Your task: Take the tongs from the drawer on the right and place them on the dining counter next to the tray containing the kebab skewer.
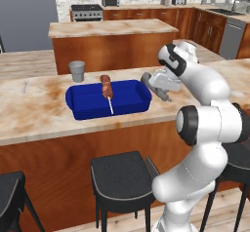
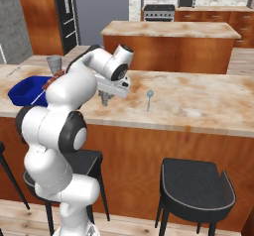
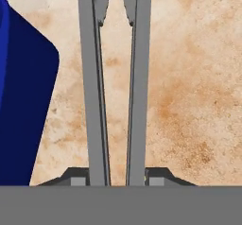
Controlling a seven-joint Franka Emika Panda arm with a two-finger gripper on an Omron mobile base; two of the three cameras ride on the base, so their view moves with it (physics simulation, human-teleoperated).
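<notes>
With the tongs (image 3: 116,87) clamped between the gripper (image 3: 116,177) fingertips, arms running straight out ahead of the hand, the fetching from the drawer looks done. What's left is the set-down and release. Beyond the hand lies the dining counter (image 1: 39,114), marbled stone right under the tongs. Just beside them sits the blue tray (image 1: 88,102), and the kebab skewer (image 1: 107,90) lies inside it.
</notes>
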